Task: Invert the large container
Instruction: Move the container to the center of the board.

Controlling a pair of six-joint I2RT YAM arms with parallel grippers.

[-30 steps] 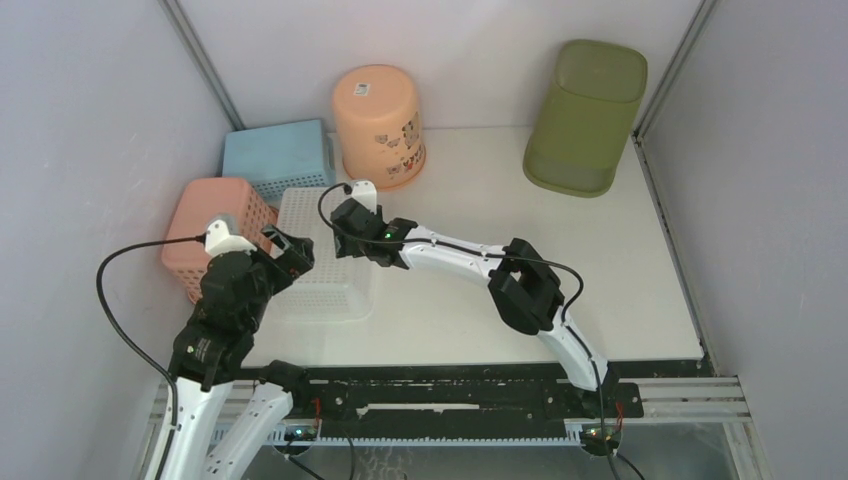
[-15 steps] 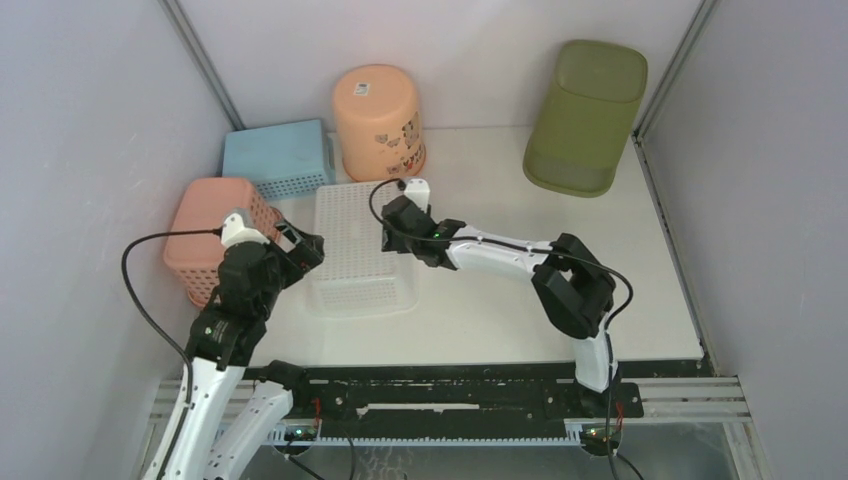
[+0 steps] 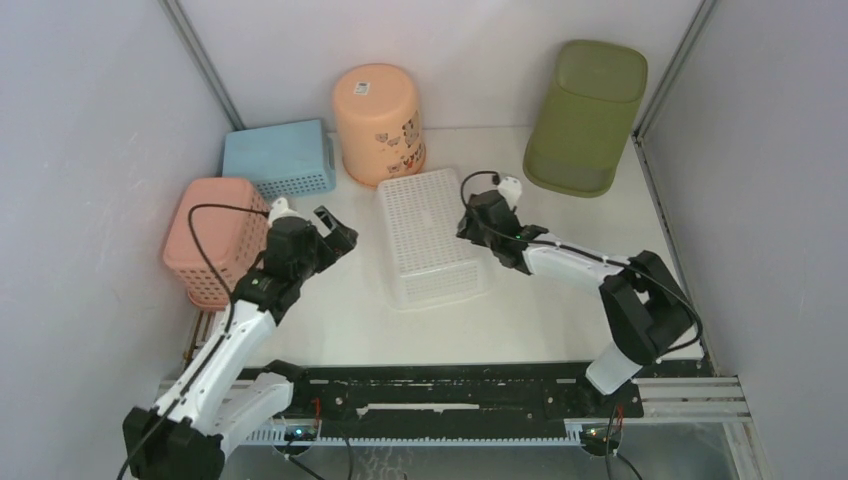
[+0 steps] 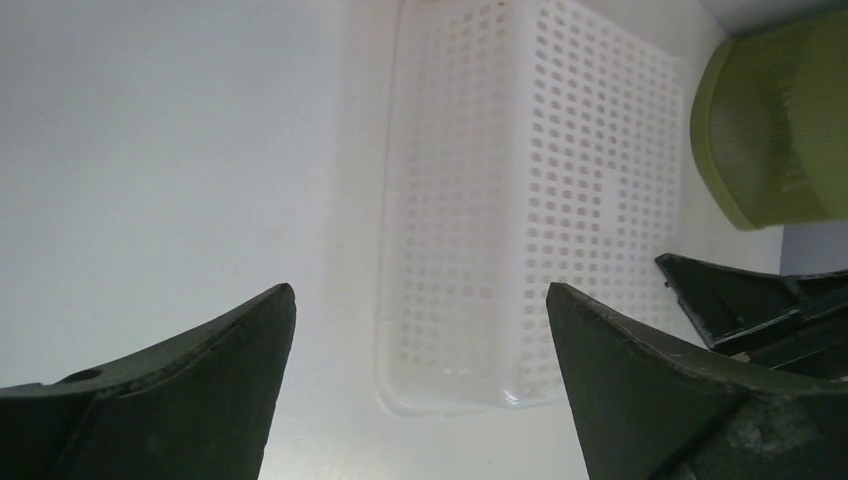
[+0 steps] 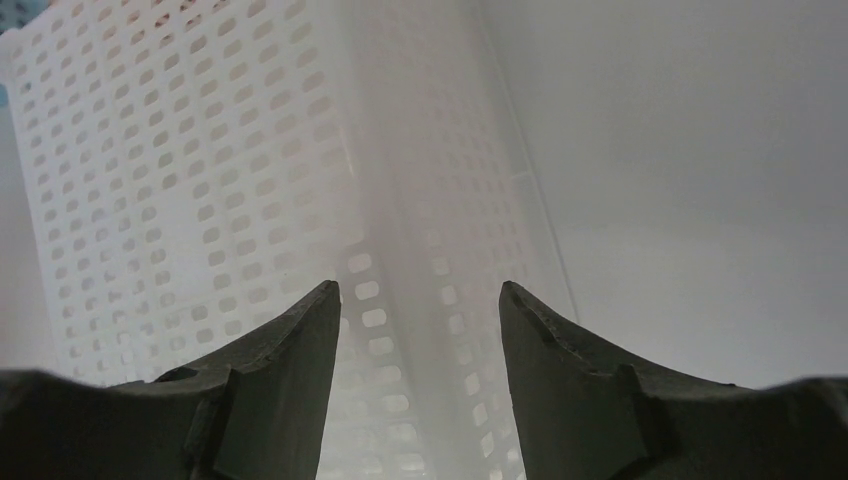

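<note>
Two slender arms of one build: white shells over the long links, chunky black housings at the joints.

Left arm [image 3: 232,338]: thin black cable [image 3: 197,232] looping off the wrist, white camera cap [image 3: 281,211] behind the black left gripper [image 3: 338,226].

Right arm [image 3: 570,262]: second black cable [image 3: 475,178] curling over a like white cap [image 3: 508,186] at the right gripper [image 3: 465,228].

Fingers [image 4: 180,390]: dark, matte, wedge-shaped, tapering to blunt tips, a small round hole near the root.

Along the desk's near edge: a long black base rail [image 3: 450,395] with small red wires [image 3: 300,432].
</note>
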